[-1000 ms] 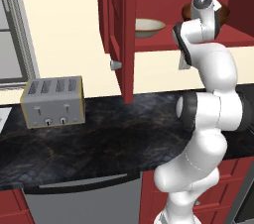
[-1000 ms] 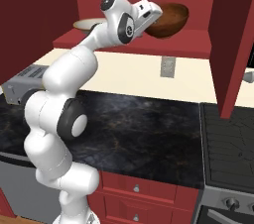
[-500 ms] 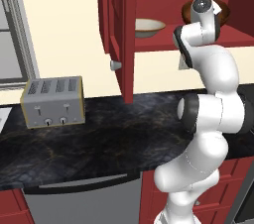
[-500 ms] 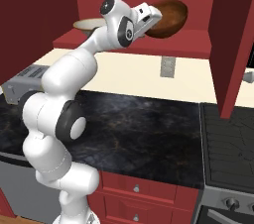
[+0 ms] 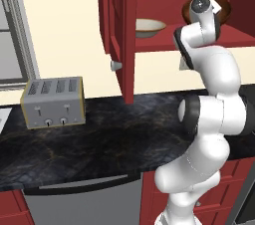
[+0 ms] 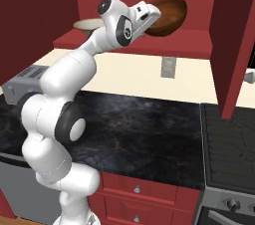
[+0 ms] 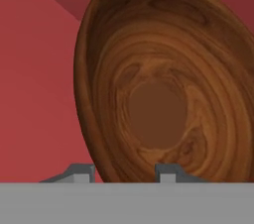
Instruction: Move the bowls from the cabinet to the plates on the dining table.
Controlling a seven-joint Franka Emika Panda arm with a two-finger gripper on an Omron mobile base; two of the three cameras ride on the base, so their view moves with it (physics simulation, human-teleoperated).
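Note:
The dark brown wooden bowl (image 6: 169,16) is tilted on its side above the shelf of the open red cabinet (image 6: 149,45), inside facing the hand. My gripper (image 6: 155,18) is shut on its near rim. In the hand view the rim passes between the two fingertips, one inside and one outside the bowl (image 7: 163,94), gripper (image 7: 124,171). From the left base view the brown bowl (image 5: 225,11) peeks out behind the wrist. The cream bowl (image 5: 149,26) with its tan rim sits upright further left on the same shelf, also seen as the cream bowl (image 6: 85,24).
An open cabinet door (image 5: 122,35) with a silver knob hangs left of the arm; another open door (image 6: 234,45) hangs on the right. Below, a toaster (image 5: 52,102) stands on the black counter (image 5: 99,144), and a stove (image 6: 234,139) sits to the right.
The jaws have closed from wide open onto the brown bowl's rim. The bowl has risen slightly and tipped; the arm has barely shifted.

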